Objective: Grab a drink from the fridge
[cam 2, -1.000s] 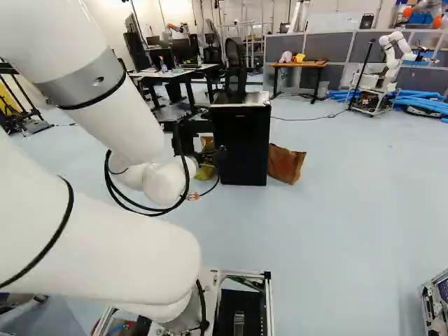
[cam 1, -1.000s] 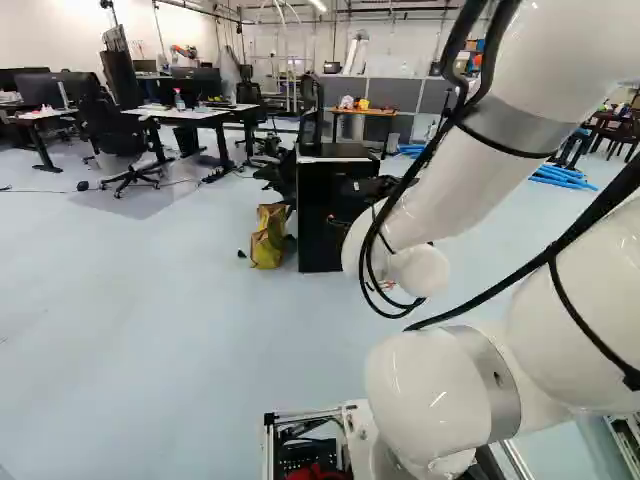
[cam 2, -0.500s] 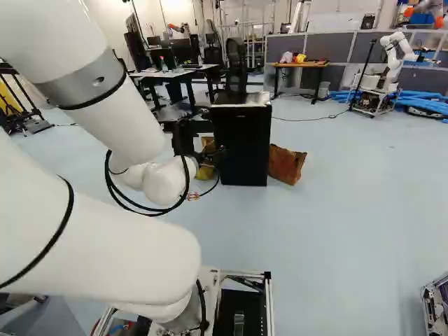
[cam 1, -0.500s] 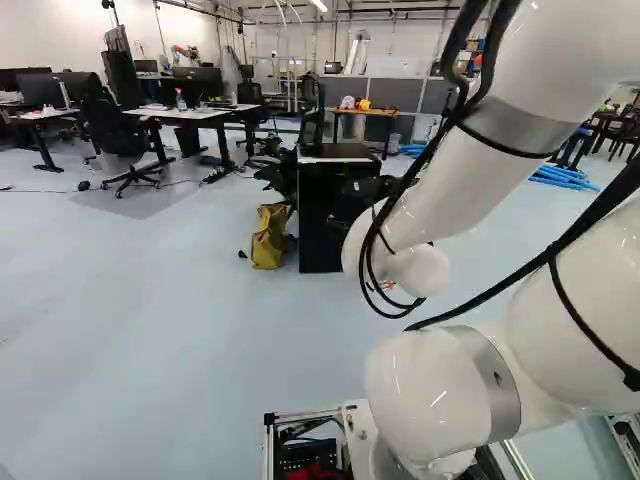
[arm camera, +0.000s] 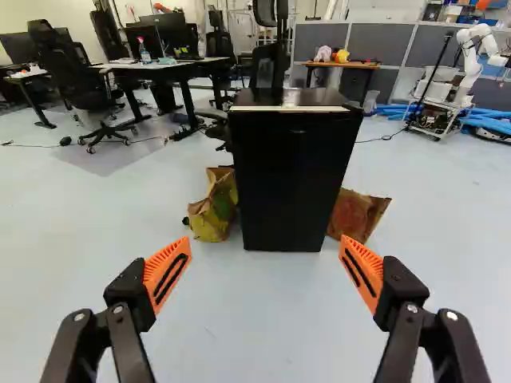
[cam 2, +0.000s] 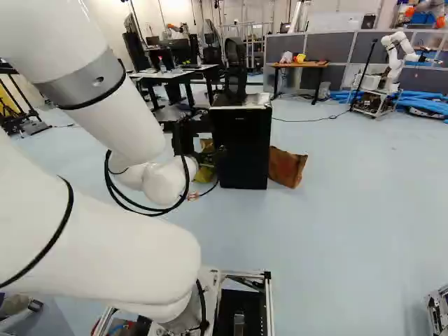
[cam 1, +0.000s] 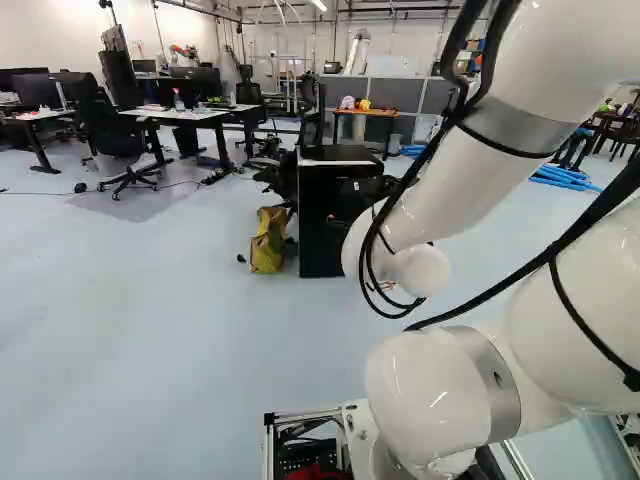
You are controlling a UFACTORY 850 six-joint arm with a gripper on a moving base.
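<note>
The gripper (cam 2: 187, 137) is held wide open, its orange pads (arm camera: 168, 274) spread apart with floor (arm camera: 255, 319) seen between them. The black mini fridge (arm camera: 291, 179) is placed ahead of the gripper, apart from it, with its door shut. On its top, only a light reflection (arm camera: 291, 97) can be made out. The fridge is flanked by a yellow-green bag (arm camera: 212, 209) and a brown paper bag (arm camera: 356, 214), both set on the floor.

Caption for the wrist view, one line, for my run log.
Open gripper facing a closed black mini fridge, a crumpled paper bag on one side and a brown one on the other.
</note>
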